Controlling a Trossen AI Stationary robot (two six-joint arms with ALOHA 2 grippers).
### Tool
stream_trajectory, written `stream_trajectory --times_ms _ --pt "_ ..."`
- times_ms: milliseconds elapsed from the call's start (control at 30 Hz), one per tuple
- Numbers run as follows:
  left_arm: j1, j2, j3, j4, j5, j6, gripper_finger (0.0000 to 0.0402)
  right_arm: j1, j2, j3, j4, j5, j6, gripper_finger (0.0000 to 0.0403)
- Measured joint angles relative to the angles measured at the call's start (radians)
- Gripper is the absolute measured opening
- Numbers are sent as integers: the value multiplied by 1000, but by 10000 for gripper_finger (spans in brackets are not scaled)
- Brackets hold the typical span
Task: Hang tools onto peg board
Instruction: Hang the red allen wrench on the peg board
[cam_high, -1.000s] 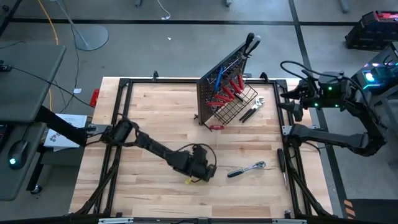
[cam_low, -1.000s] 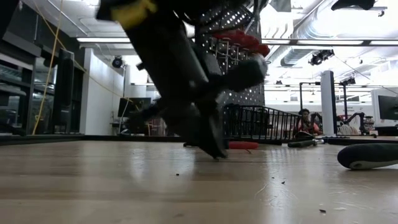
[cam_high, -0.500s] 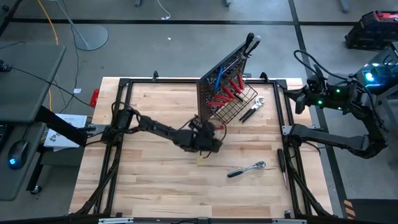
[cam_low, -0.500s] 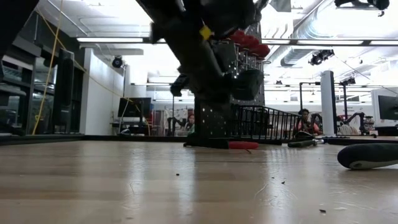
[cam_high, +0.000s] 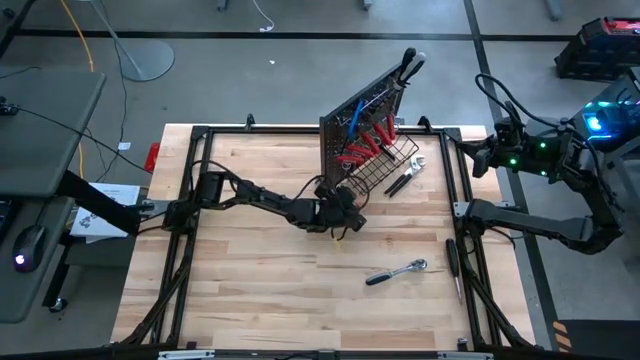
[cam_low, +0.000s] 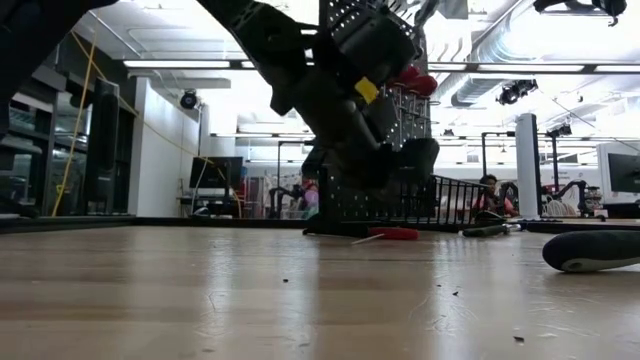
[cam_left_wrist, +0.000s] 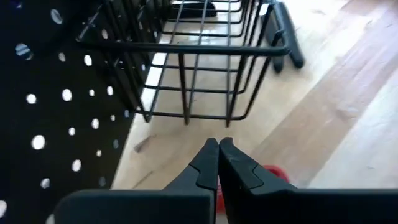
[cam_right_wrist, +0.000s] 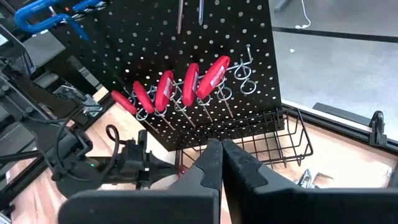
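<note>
Right, my left gripper (cam_high: 345, 222) sits clenched at the foot of the upright black perforated peg board (cam_high: 352, 140).

From above, I see that claw pressed shut just at 7 o'clock of the board's black wire basket (cam_high: 385, 170), and I cannot tell whether anything is pinched in it; its wrist camera shows the two dark fingers (cam_left_wrist: 205, 167) touching, the basket's wire wall right ahead, and a red object (cam_left_wrist: 274, 175) lying on the wood just past them. Red-handled screwdrivers (cam_right_wrist: 186, 87) hang in a row on the board, a blue-handled tool above them. A chrome ratchet (cam_high: 397, 271) lies on the wooden table (cam_high: 250, 290) at 4 o'clock of the left claw, well apart. My right gripper (cam_high: 480, 160) waits, closed and empty, at the table's 3 o'clock edge.
</note>
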Motion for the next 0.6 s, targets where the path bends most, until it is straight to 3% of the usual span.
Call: stream_trajectory --times_ms 200,333,600 --pt "18 -2 -10 -15 66 -49 0 0 0 0 0 0 -4 0" --pt "18 16 -6 8 175 -89 0 0 0 0 1 0 -10 0" --pt "-52 32 -5 -72 196 -213 0 0 0 0 3 -25 -20 0"
